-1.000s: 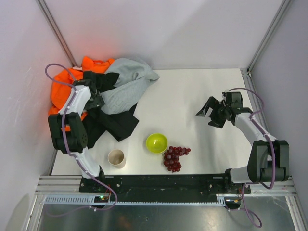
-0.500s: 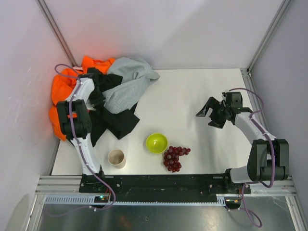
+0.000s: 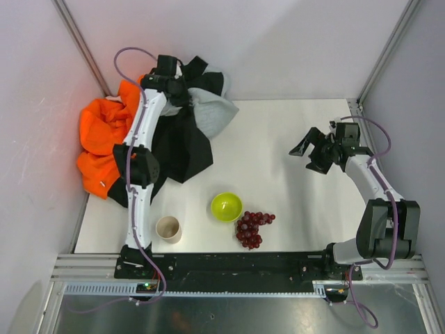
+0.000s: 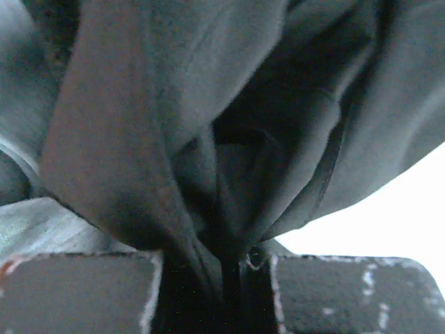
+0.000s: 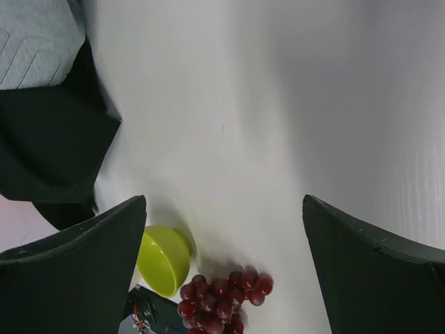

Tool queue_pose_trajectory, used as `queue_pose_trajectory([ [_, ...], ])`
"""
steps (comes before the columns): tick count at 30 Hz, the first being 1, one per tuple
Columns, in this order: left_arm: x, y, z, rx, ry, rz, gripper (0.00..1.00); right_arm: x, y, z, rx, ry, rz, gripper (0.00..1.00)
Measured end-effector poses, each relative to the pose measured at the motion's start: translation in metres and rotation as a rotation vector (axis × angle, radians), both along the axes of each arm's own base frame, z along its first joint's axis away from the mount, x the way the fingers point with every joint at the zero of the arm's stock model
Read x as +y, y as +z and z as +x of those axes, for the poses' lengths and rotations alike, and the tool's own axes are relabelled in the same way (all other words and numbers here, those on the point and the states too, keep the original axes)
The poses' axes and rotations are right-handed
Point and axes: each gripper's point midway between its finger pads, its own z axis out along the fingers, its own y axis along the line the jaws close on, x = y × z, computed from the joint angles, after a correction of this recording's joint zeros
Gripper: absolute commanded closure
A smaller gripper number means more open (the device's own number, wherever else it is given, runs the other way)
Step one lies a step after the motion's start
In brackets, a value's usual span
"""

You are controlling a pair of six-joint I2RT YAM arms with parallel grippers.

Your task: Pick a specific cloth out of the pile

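Note:
The pile (image 3: 104, 139) of orange, light grey and black garments fills the back left corner. My left gripper (image 3: 181, 89) is raised over its far end and shut on a fold of the black cloth (image 3: 182, 142), which hangs from it down to the table. In the left wrist view the dark fabric (image 4: 229, 174) bunches into the narrow gap at my gripper (image 4: 212, 278), pinched between both fingers. A grey sweatshirt (image 3: 214, 111) drapes beside the lifted cloth. My right gripper (image 3: 316, 148) hovers open over the right side of the table, nothing between its jaws (image 5: 222, 202).
A green bowl (image 3: 227, 206), a bunch of red grapes (image 3: 253, 228) and a beige cup (image 3: 168, 228) sit near the front edge. The bowl (image 5: 164, 259) and grapes (image 5: 222, 296) also show below my right gripper. White walls and metal posts close the back and sides.
My left gripper has shut on black fabric and swung up toward the back wall, lifting the cloth and dragging the grey sweatshirt with it. The right gripper shifted slightly away.

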Motion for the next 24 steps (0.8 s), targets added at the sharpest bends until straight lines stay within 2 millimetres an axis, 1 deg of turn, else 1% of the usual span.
queue_pose_trajectory([
  [2,-0.026,0.018,0.005,-0.054,-0.046,-0.053,0.99,0.0,0.005,0.005,-0.013,0.002,0.002,0.01],
  [4,-0.04,0.026,0.006,-0.076,-0.073,-0.086,0.99,0.0,0.008,0.009,-0.019,0.003,0.004,0.01],
  [6,-0.042,0.03,0.008,-0.089,-0.08,-0.104,0.99,0.002,0.009,0.012,-0.019,0.005,0.008,0.01],
  [9,-0.033,0.033,0.008,-0.095,-0.064,-0.104,0.99,0.005,0.01,0.016,-0.016,0.012,0.012,0.01],
  [11,-0.021,0.039,0.007,-0.102,-0.044,-0.103,0.99,0.012,0.011,0.019,-0.016,0.029,0.015,0.01],
  [13,-0.003,0.052,0.002,-0.116,-0.014,-0.1,0.99,0.024,0.014,0.023,-0.016,0.058,0.019,0.01],
  [15,0.016,0.067,-0.003,-0.137,0.02,-0.096,0.99,0.038,0.018,0.028,-0.021,0.094,0.022,0.01],
  [16,0.03,0.077,-0.008,-0.154,0.046,-0.09,0.99,0.048,0.021,0.032,-0.025,0.119,0.025,0.01],
  [19,0.069,0.108,-0.026,-0.205,0.122,-0.056,0.99,0.071,0.026,0.043,-0.036,0.173,0.034,0.01],
  [21,0.088,0.121,-0.04,-0.228,0.163,-0.029,0.99,0.088,0.026,0.05,-0.037,0.21,0.041,0.01],
  [22,0.097,0.124,-0.05,-0.232,0.185,-0.012,0.99,0.097,0.026,0.054,-0.036,0.226,0.044,0.01],
  [24,0.113,0.124,-0.069,-0.224,0.226,0.034,0.99,0.113,0.022,0.061,-0.027,0.254,0.051,0.01],
])
